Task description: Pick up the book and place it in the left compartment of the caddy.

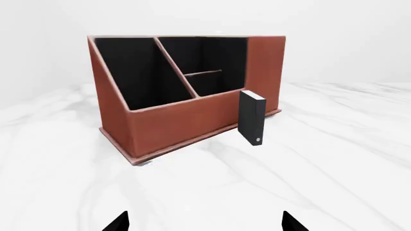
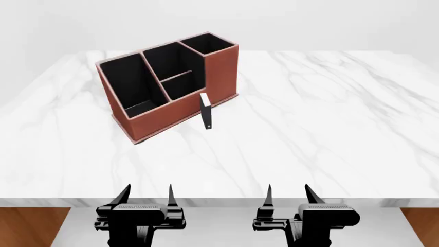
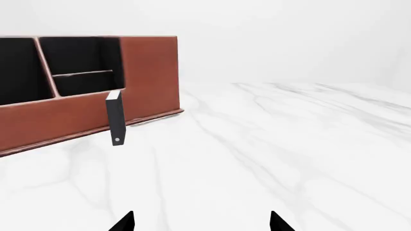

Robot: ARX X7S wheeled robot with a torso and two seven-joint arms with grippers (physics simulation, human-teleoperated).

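Book (image 2: 207,111): upright, just beside caddy (image 2: 168,110) front wall. Left gripper (image 2: 147,198), right gripper (image 2: 288,198): fingers spread, empty. Step: pre-reach; next, approach book

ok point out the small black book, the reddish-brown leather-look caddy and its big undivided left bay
small black book (image 2: 207,114), head view, on its spine
reddish-brown leather-look caddy (image 2: 175,110), head view, on its front wall
big undivided left bay (image 2: 130,85), head view, on its black lining

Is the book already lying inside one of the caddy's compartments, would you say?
No: the book stands upright on the marble table, just outside the caddy in front of its wall, with every compartment visibly empty.
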